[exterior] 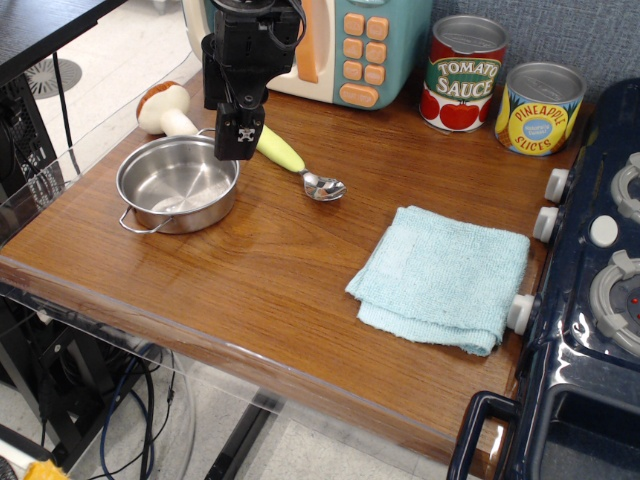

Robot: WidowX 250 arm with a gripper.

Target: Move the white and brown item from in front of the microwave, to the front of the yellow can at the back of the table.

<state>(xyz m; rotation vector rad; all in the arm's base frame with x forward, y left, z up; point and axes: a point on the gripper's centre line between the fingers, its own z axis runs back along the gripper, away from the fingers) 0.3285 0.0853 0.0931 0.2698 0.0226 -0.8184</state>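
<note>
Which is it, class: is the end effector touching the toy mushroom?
Apart. The observation.image view shows the end effector over the pot's rim, with bare table between it and the mushroom.

The brown wood-grain counter (260,270) carries a toy microwave (345,50) at its back edge, with a red tomato sauce can (462,75) and a yellow pineapple can (538,108) side by side to its right. A small mushroom (165,108) lies near the left edge, just behind a steel pot (178,183), and a yellow-green-handled spoon (300,168) lies beside the pot. A folded light-blue cloth (442,277) lies flat toward the right, close to the dark blue stove (590,290).
</note>
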